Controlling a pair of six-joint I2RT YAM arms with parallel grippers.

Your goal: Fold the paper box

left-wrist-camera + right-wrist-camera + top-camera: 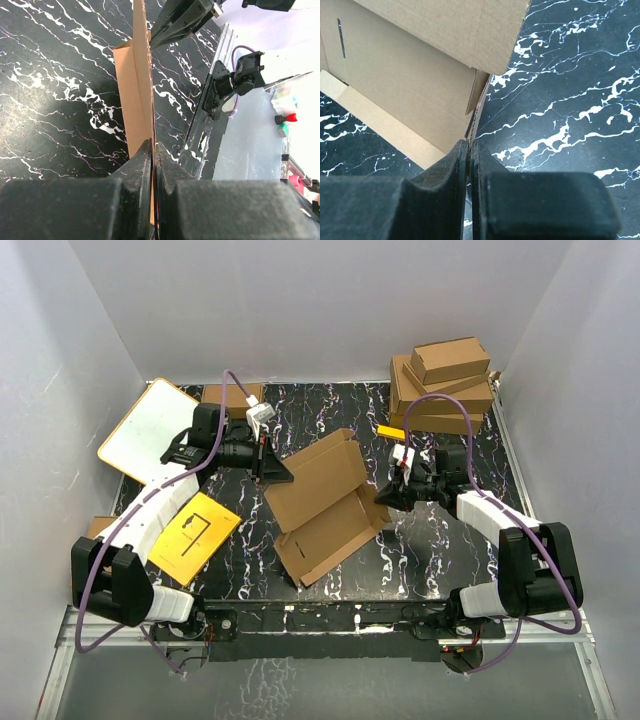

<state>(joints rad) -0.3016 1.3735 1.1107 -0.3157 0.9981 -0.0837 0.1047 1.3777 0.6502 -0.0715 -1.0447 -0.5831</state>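
The paper box point(325, 505) is a brown cardboard sheet, partly folded, lying in the middle of the black marbled table with one panel raised. My left gripper point(272, 472) is shut on the box's left edge. In the left wrist view the thin cardboard point(131, 90) runs edge-on into the closed left gripper point(153, 147). My right gripper point(385, 498) is shut on the box's right side flap. In the right wrist view the corrugated flap edge of the box point(410, 75) sits pinched in the right gripper point(468, 145).
A stack of folded brown boxes point(445, 385) stands at the back right. A white board with an orange rim point(148, 430) leans at the back left, with a small brown box point(232, 395) to the right of it. A yellow card point(195, 535) lies front left.
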